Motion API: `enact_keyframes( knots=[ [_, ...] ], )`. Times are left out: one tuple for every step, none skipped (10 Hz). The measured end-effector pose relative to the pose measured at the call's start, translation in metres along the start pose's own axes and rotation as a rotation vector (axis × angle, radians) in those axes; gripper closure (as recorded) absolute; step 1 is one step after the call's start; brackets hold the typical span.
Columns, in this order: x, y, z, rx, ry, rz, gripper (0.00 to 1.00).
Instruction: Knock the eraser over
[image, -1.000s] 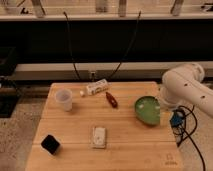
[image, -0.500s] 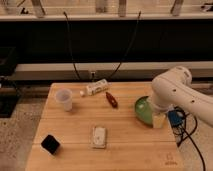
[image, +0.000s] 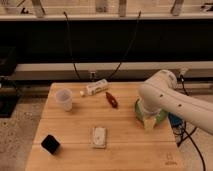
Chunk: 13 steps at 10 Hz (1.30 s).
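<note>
Swinging leftward since the earlier frames, the arm now covers the green bowl (image: 161, 119). The gripper (image: 149, 123) hangs there, its state impossible to tell. Approach step: the eraser (image: 50, 144) stands well apart, front-left on the table (image: 130, 145), so a long reach comes next.

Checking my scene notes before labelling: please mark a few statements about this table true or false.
1. The eraser sits near the table's front edge, left in the view. True.
2. The gripper touches the eraser. False: it is far across the table, at the green bowl.
3. The cup lies on its side. False: it stands upright.
4. The white pad lies between eraser and bowl. True.
</note>
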Motion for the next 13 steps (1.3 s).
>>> enact_keyframes(
  knots=[
    [-0.007, 0.001, 0.001, 0.001, 0.003, -0.010, 0.20],
    [-0.015, 0.003, 0.003, 0.003, 0.006, -0.025, 0.20],
    [-0.029, 0.004, 0.005, 0.005, 0.008, -0.050, 0.20],
    [-0.039, 0.005, 0.006, 0.007, 0.009, -0.073, 0.20],
    [-0.043, 0.007, 0.007, 0.007, 0.012, -0.090, 0.20],
    [-0.051, 0.011, 0.010, 0.007, 0.014, -0.120, 0.20],
    [-0.057, 0.012, 0.012, 0.009, 0.014, -0.135, 0.20],
    [-0.059, 0.014, 0.013, 0.010, 0.012, -0.143, 0.20],
    [-0.063, 0.016, 0.015, 0.009, 0.010, -0.155, 0.20],
    [-0.071, 0.017, 0.017, 0.009, 0.005, -0.168, 0.20],
    [-0.078, 0.016, 0.018, 0.011, -0.001, -0.180, 0.20],
    [-0.080, 0.019, 0.020, 0.006, -0.001, -0.190, 0.20],
    [-0.085, 0.021, 0.023, 0.005, -0.004, -0.205, 0.20]
  ],
)
